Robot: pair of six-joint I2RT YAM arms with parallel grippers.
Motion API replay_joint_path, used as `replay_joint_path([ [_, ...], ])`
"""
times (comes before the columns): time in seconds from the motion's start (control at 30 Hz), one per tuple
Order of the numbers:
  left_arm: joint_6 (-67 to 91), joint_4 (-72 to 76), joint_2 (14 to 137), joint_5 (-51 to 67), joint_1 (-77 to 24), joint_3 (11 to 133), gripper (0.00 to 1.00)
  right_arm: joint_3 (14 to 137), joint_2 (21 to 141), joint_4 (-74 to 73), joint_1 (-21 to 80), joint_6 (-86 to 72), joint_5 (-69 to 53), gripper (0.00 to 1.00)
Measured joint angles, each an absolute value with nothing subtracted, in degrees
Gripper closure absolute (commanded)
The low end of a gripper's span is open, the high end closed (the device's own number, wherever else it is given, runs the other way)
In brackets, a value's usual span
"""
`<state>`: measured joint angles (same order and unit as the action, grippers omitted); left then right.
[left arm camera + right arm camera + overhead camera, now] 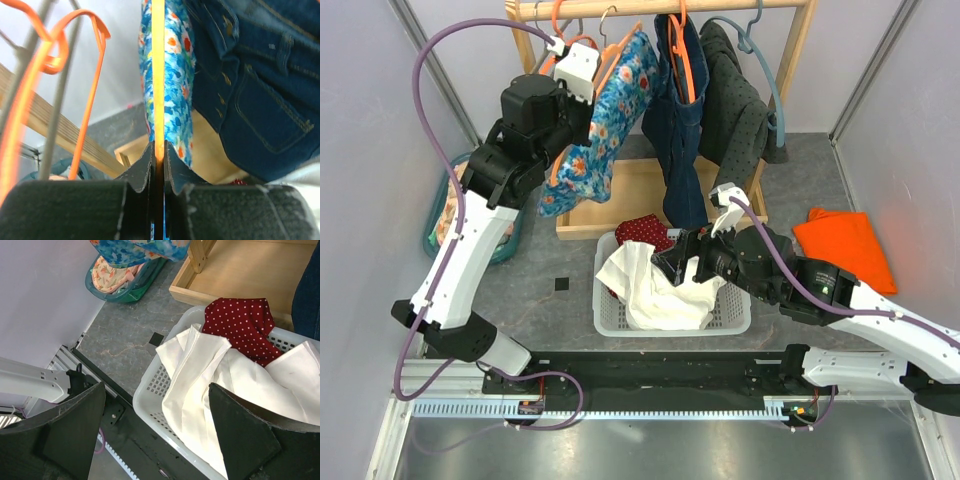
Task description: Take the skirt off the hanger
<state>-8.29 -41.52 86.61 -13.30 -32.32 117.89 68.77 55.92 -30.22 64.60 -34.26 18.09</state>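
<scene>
Observation: the floral skirt (605, 120) hangs on its orange hanger (158, 75) at the left end of the wooden rail (650, 8), just beside a denim garment (250, 75). The skirt is not yet off.

The left gripper (158, 150) is pressed together on the hanger's orange edge. The wrist view is edge-on, so the jaws may also have caught a fold of the floral cloth; this cannot be confirmed. The right gripper (156, 415) is spread wide, holds nothing, and hovers over the white basket (160, 385), well apart from the skirt.

Risks noted:
- If cloth is pinched with the hanger, the skirt cannot slide free and may stretch or tear when pulled.
- The grip on a thin edge is narrow; a sideways pull could twist the hanger out of the jaws.
- Moving the hanger could snag the empty hanger (92, 75) or drag the denim garment along the rail.
- The right gripper is already well above the basket rim; heaped white cloth (200, 375) lies under its fingers and could be hooked only if it came down.
</scene>
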Motion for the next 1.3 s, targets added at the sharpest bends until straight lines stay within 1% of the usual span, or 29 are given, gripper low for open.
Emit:
replay_joint_path([
  [0.03,-8.29,-42.0,86.61,-12.95,-32.32,117.64,0.98,68.77,56.05,-30.2,64.6,-34.26,18.09,0.09],
  [0.13,-8.27,-44.18,86.59,-11.31,-32.32,117.43,0.98,68.77,56.36,-30.17,64.6,-34.22,18.48,0.02],
  [0.33,-7.81,-49.15,85.21,-5.93,-32.32,118.17,0.98,68.77,56.16,-27.75,64.1,-33.21,21.58,0.02],
  [0.5,-6.61,-53.34,79.92,-1.04,-32.32,118.83,0.97,68.1,55.66,-18.74,63.44,-32.62,21.12,0.02],
  [0.67,-5.98,-56.27,74.7,2.48,-32.32,122.83,0.97,63.94,56.84,-7.05,62.85,-33.1,18.48,0.02],
  [0.87,-4.91,-56.95,70.72,5.15,-32.32,125.12,0.97,63.02,64.9,4.21,61.78,-34.65,13.28,0.02],
  [1.07,-4.16,-57.8,70.22,6.44,-32.32,124.86,0.97,64.05,71.61,12.12,60.2,-36.4,8.54,0.02],
  [1.3,-3.14,-59.0,70.52,7.57,-32.32,124.42,0.97,64.2,74.89,22.41,56.27,-39.88,4.36,0.02],
])
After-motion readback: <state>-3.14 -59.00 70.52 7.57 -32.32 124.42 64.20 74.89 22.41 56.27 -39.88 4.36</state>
